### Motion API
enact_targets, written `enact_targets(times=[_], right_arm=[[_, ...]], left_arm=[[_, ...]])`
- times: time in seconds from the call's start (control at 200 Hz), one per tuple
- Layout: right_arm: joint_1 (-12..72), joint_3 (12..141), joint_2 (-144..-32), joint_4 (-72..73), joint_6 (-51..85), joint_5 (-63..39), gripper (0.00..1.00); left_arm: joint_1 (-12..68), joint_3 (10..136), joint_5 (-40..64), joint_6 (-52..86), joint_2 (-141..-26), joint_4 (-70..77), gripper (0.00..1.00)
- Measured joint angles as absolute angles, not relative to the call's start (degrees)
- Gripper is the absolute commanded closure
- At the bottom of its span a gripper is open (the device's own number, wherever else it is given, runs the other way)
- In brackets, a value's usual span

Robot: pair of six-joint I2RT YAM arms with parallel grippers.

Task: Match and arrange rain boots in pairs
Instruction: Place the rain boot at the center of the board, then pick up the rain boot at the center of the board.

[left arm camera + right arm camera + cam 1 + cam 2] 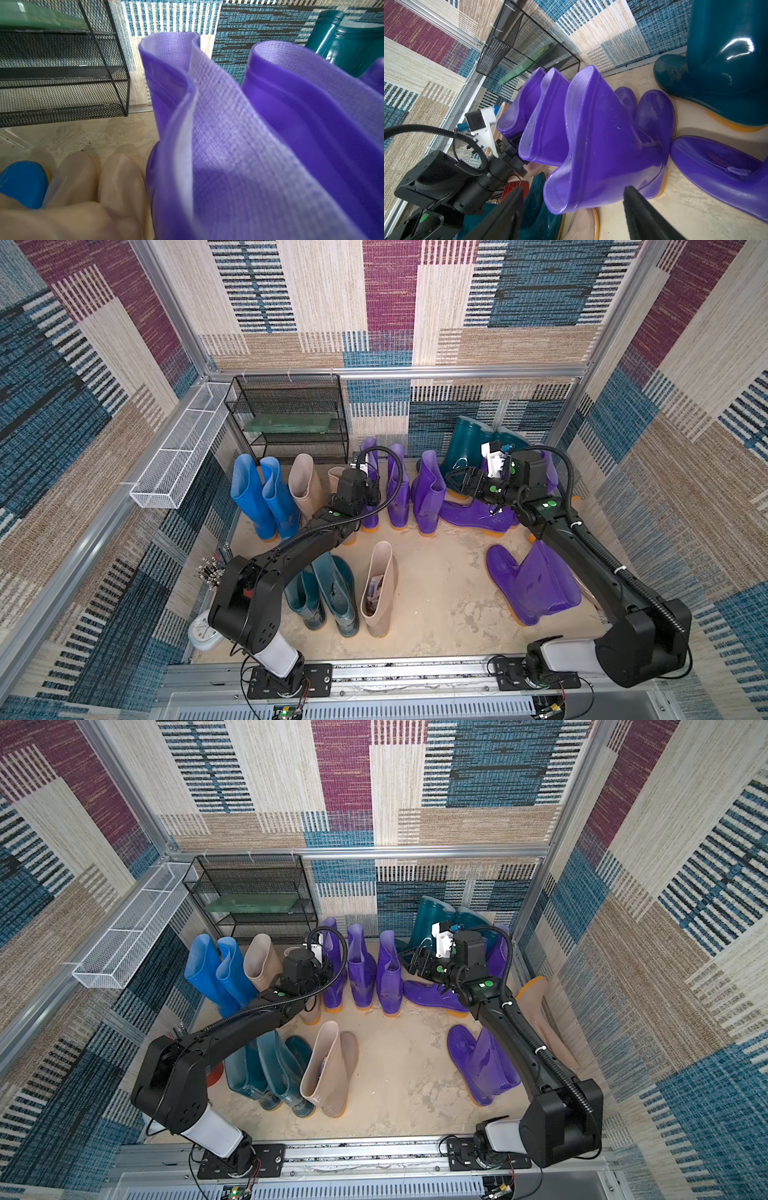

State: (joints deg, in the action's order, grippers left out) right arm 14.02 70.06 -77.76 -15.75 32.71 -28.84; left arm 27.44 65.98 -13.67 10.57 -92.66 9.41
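Rain boots stand along the back: a blue pair (257, 497), beige ones (305, 485), purple ones (397, 493) and tall teal ones (469, 443). My left gripper (517, 158) is at the top rim of the leftmost purple boot (228, 155); its fingers are hidden, so its state is unclear. My right gripper (573, 199) is open, its fingers (643, 209) spread just short of the rim of the rightmost upright purple boot (608, 135) without touching it. A purple boot (473, 516) lies beside it, and another lies nearer. A teal pair (328, 593) and a beige boot (380, 585) stand in front.
A black mesh rack (291, 418) stands at the back left, and a white wire basket (178, 448) hangs on the left wall. Another beige boot (540, 1011) lies against the right wall behind my right arm. Bare sandy floor (440, 593) spreads between the front boots and the lying purple boot.
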Motion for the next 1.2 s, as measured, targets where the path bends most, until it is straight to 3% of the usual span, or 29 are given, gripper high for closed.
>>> enact_targets(times=[0.065, 0.18, 0.351, 0.636, 0.932, 1.202], right_arm=[[14.2, 70.9, -78.1, -15.8, 32.7, -28.9, 0.19], [14.5, 72.4, -78.7, -16.3, 32.1, -28.5, 0.17], [15.0, 73.9, -78.8, -18.3, 30.3, -25.3, 0.14], [16.7, 74.7, -79.4, -22.7, 26.5, -18.8, 0.12], [17.6, 81.4, -82.1, -28.6, 22.5, -10.6, 0.12], [15.3, 77.1, -67.0, -37.3, 19.5, 7.6, 0.06]], left_arm=[[27.6, 65.4, -12.1, 11.8, -92.1, 9.6, 0.57], [27.6, 65.1, -10.6, 13.3, -90.4, 9.0, 0.37], [27.8, 67.2, -8.1, 14.2, -86.0, 5.2, 0.27], [28.4, 78.9, -3.7, 13.4, -83.2, -5.9, 0.27], [31.4, 100.8, 1.2, 8.4, -98.8, -20.9, 0.31], [38.9, 96.3, 0.2, 6.0, -92.2, -23.1, 0.31]])
